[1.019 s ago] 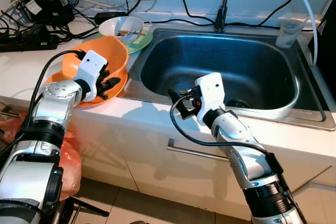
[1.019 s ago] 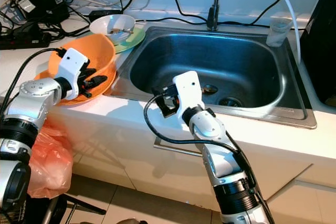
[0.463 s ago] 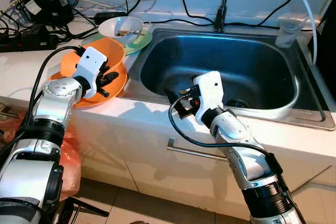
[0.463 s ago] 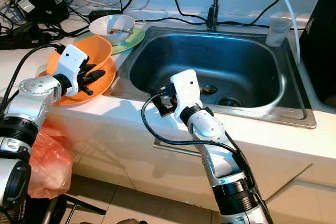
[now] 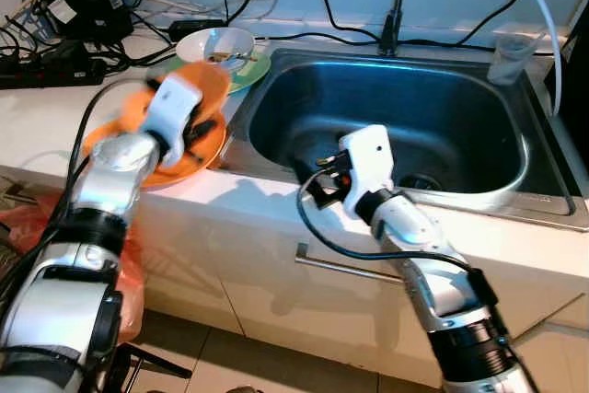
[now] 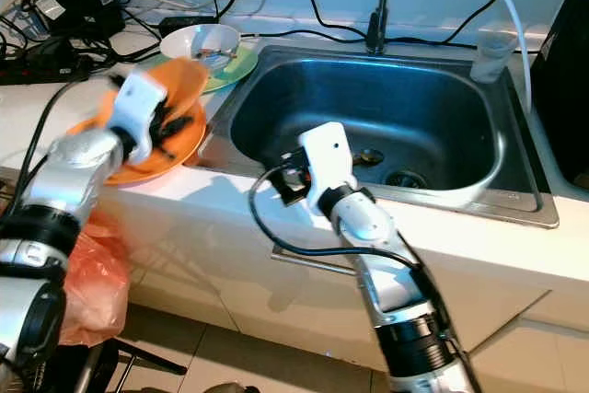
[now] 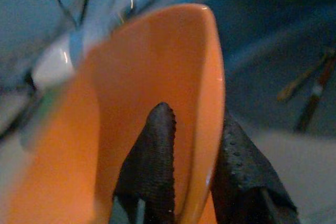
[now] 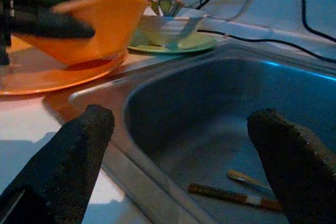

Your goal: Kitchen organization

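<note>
Left end effector (image 5: 189,126) pinches round orange plastic bowl (image 7: 152,77) rim over flat orange plate (image 5: 184,161), right end effector (image 8: 184,166) spread wide w/ nothing; sink (image 5: 515,172) sticks left.

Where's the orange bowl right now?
Left of the sink, the orange bowl is tilted above the orange plate, its rim pinched in the left gripper.

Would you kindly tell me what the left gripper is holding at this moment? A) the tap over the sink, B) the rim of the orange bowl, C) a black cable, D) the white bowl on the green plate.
B: in the left wrist view the left gripper has one finger inside and one outside the rim of the orange bowl, lifted above the orange plate.
</note>
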### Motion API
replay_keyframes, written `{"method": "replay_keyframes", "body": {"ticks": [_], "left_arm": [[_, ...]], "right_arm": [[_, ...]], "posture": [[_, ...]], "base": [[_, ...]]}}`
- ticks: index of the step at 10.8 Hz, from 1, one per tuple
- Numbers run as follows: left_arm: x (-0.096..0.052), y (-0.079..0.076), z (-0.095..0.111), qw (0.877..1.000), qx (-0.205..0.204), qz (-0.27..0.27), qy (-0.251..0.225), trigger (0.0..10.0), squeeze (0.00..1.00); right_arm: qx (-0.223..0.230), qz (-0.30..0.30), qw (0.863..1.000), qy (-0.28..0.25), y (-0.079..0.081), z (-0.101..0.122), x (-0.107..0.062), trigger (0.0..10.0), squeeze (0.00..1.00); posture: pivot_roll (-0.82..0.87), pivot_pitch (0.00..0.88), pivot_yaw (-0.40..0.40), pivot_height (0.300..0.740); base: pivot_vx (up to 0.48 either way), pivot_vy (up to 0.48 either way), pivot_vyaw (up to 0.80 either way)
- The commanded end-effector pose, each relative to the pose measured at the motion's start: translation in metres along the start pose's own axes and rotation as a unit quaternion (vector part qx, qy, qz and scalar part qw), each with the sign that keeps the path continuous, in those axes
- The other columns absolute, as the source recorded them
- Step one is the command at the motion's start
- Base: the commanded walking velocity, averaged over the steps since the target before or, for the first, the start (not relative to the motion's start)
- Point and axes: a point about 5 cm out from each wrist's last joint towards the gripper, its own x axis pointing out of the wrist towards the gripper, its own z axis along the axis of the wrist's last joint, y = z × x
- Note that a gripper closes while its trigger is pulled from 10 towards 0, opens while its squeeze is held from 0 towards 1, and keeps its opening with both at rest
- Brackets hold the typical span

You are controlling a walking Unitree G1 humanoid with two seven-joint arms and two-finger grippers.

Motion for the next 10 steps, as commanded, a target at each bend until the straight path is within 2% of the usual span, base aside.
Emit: {"method": "replay_keyframes", "body": {"ticks": [1,5,10], "left_arm": [[0.005,-0.003,0.015,1.000,0.019,-0.004,-0.022,0.0,0.00],[0.017,-0.025,0.041,0.997,0.042,-0.024,-0.067,0.0,0.00],[0.019,-0.029,0.054,0.994,0.058,-0.037,-0.084,0.0,0.00]], "right_arm": [[-0.006,-0.006,1.000,-0.015,-0.002,0.009,-0.002,10.0,0.42],[-0.016,-0.033,0.999,-0.006,-0.015,0.008,-0.009,10.0,0.42],[-0.021,-0.039,0.999,-0.012,-0.019,0.012,-0.006,10.0,0.42]], "posture": [[-0.04,0.000,0.098,0.740],[-0.08,0.000,0.105,0.740],[-0.08,0.000,0.116,0.740]], "base": [[0.000,0.000,0.00],[0.000,0.000,0.00],[0.000,0.000,0.00]]}}
